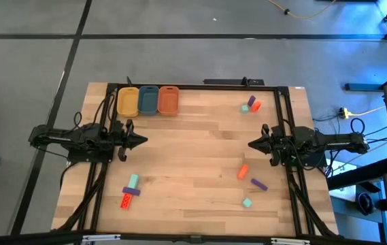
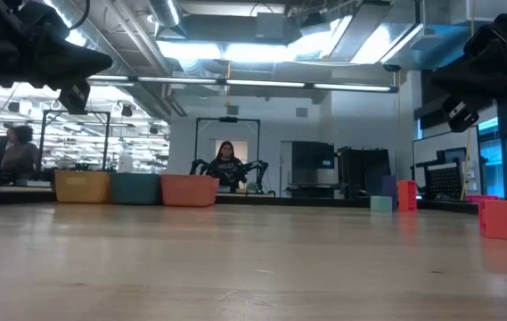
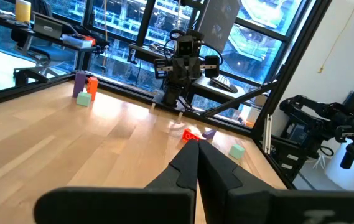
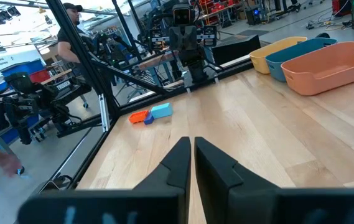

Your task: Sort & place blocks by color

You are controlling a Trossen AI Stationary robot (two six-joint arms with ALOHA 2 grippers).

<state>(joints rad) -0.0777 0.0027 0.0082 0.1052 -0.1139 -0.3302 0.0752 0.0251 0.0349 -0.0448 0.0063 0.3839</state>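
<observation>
Small blocks sit on the wooden table in three groups. A teal bar, a purple bar and an orange-red block lie near the front left. An orange-red, a purple and a teal block lie at the front right. A purple, an orange-red and a teal block are at the far right. My left gripper is shut and empty at the left. My right gripper is shut and empty at the right. Both hover above the table.
Three tubs stand in a row at the far left edge: yellow, blue and orange. Black frame rails run along the table's far and side edges. The table's middle is bare wood. People show in the room beyond.
</observation>
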